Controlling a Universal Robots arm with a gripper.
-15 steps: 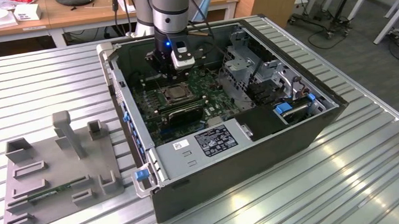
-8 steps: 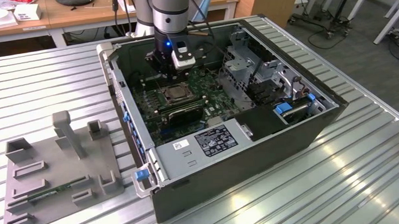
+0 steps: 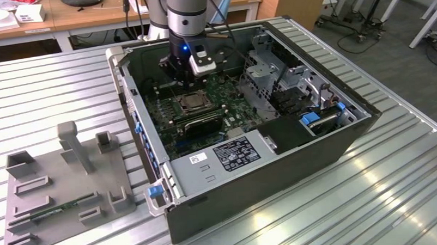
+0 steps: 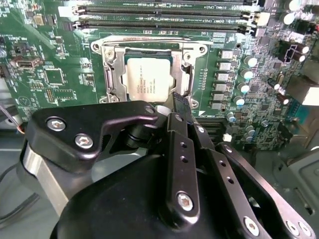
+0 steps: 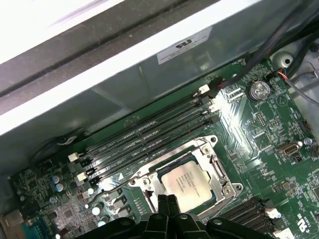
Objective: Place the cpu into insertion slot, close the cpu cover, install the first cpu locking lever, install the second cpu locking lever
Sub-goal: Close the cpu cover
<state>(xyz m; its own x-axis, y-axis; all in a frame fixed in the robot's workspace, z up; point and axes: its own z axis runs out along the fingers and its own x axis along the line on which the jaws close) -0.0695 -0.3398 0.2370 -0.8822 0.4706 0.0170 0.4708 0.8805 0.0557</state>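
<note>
The silvery-grey square cpu (image 5: pixel 188 180) being framed by the thin silver metal cpu cover (image 5: pixel 221 172), with the black gripper (image 5: pixel 167 200) closed empty at its edge, the green circuit board (image 5: pixel 259 149) could be scratched if a slip is allowed.

The flat, square, silvery-grey cpu (image 4: pixel 149 77) is seated level in the silver-rimmed square insertion slot (image 4: pixel 185 82). The thin silver windowed cpu cover (image 4: pixel 110 69) appears to be folded down around it.
</note>
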